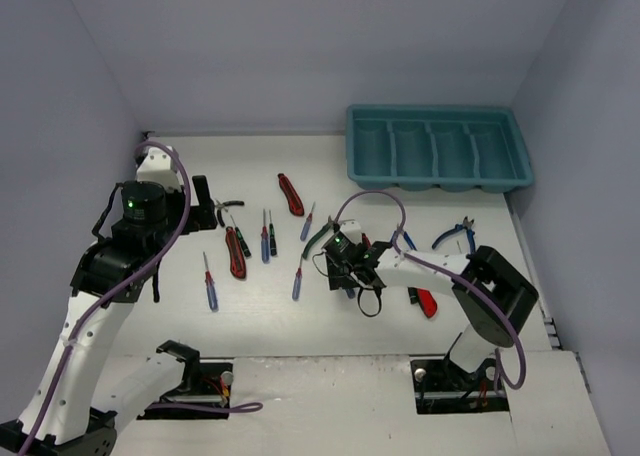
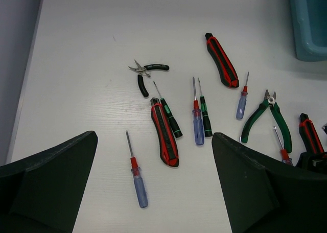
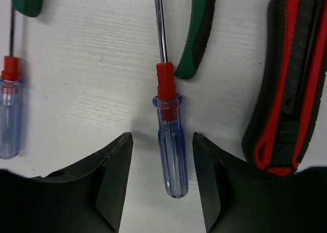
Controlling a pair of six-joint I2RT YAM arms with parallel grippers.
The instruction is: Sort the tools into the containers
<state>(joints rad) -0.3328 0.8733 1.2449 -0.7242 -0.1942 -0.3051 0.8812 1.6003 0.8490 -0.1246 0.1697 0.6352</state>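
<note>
My right gripper (image 3: 162, 141) is open and low over the table. Its fingers (image 3: 110, 177) straddle the clear blue handle of a screwdriver (image 3: 171, 161) without touching it. A red-and-black utility knife (image 3: 288, 85) lies just to its right, a green pliers handle (image 3: 202, 33) ahead, and another blue screwdriver (image 3: 10, 115) to its left. My left gripper (image 2: 153, 141) is open and empty, high above a blue screwdriver (image 2: 138, 184), a utility knife (image 2: 164, 132) and black-handled pliers (image 2: 148, 74). The teal tray (image 1: 437, 148) stands at the back right with its four compartments empty.
More tools lie mid-table: a second knife (image 1: 290, 194), green pliers (image 2: 268, 118), blue pliers (image 1: 455, 236) and several thin screwdrivers (image 1: 266, 238). A red knife (image 1: 426, 302) lies under the right arm. Grey walls enclose the table.
</note>
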